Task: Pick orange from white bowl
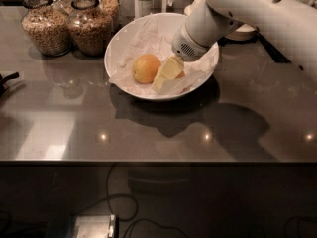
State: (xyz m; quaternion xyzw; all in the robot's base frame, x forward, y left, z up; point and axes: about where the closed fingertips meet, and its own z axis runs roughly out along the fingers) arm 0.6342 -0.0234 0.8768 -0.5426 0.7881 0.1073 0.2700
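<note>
The white bowl [119, 43] stands at the back middle of the dark table, lined with crumpled white paper. One round yellow-orange orange [146, 68] lies in it, left of centre. My gripper [164, 77] reaches down from the upper right into the bowl. It sits right beside the orange, on its right side, low on the paper. A sliver of orange colour [181, 75] shows just behind the gripper; it is a second orange. The white arm [257, 14] covers the bowl's far right rim.
Two glass jars of grain [47, 26] [89, 26] stand left of the bowl at the back. A white cup and saucer [242, 32] sits behind the arm at the right. A dark object [6, 81] pokes in at the left edge. The table's front edge [158, 160] runs across below.
</note>
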